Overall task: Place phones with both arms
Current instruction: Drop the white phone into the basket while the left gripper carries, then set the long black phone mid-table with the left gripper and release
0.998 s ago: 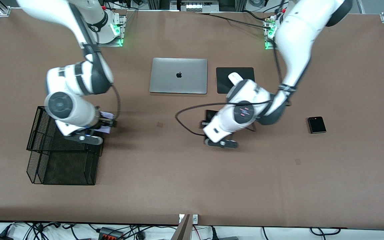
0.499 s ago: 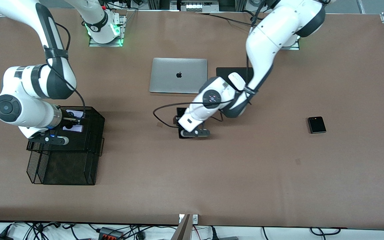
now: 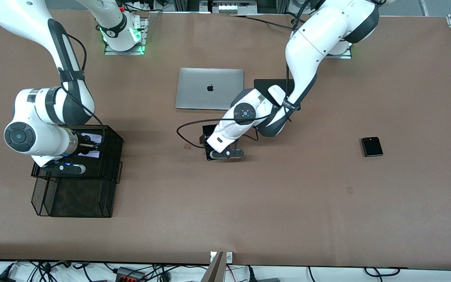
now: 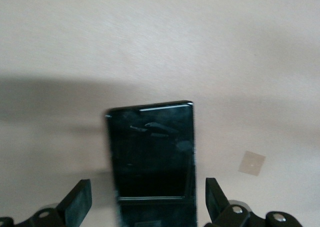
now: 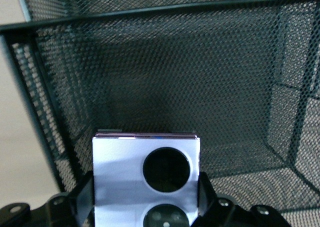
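Observation:
My right gripper (image 3: pixel 88 145) is shut on the white-lilac phone (image 3: pixel 91 140) and holds it over the upper tier of the black mesh basket (image 3: pixel 110 184). In the right wrist view the phone (image 5: pixel 120 162) sits between the fingers (image 5: pixel 85 197), its two black lenses showing, with the basket mesh (image 5: pixel 175 62) around it. My left gripper (image 3: pixel 210 143) is open astride the long black slab phone (image 3: pixel 209 131) near the table's middle. In the left wrist view the slab (image 4: pixel 150 152) lies between the fingers (image 4: pixel 77 202) with a gap on each side. The squarish black phone (image 3: pixel 372 147) lies alone toward the left arm's end.
A silver laptop (image 3: pixel 210 94) lies closed near the robots' bases. A white mouse (image 3: pixel 276 92) sits on a black pad (image 3: pixel 266 100) beside it, partly under the left arm. A small tape mark (image 3: pixel 187 146) is on the table beside the slab.
My right gripper carried the white-lilac phone from beside the basket to over its upper tier. My left gripper and the black slab shifted toward the right arm's end.

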### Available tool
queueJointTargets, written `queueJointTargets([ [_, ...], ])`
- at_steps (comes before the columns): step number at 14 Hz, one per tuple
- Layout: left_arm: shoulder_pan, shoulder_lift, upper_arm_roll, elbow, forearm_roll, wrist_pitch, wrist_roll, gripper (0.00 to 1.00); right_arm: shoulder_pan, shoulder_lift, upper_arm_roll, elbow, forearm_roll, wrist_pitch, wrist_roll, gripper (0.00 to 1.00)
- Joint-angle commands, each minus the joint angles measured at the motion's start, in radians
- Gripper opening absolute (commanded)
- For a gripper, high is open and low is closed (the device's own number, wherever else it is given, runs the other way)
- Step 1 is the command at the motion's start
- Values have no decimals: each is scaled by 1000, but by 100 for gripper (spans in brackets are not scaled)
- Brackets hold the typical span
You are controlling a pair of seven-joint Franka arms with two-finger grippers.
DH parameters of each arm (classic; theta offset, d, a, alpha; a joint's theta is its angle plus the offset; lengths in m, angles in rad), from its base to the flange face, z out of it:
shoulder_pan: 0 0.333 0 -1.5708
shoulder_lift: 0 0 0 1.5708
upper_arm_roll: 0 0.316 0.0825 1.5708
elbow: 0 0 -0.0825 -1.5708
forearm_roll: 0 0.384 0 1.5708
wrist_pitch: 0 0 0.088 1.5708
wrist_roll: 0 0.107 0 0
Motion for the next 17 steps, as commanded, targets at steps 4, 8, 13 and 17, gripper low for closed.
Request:
queueJointTargets([
  [4, 93, -161, 75, -17, 253, -492, 37, 100, 11, -47, 23, 93, 10, -73, -15, 100],
  [8, 280, -179, 75, -14, 353, -730, 243, 100, 158, -35, 23, 199, 59, -132, -3, 100],
  [13, 580, -179, 60, -57, 337, -758, 480, 100, 410, 88, 23, 202, 88, 34, -2, 100],
  [17, 756, -176, 58, -91, 333, -740, 616, 100, 537, 200, 23, 205, 87, 216, 29, 100],
])
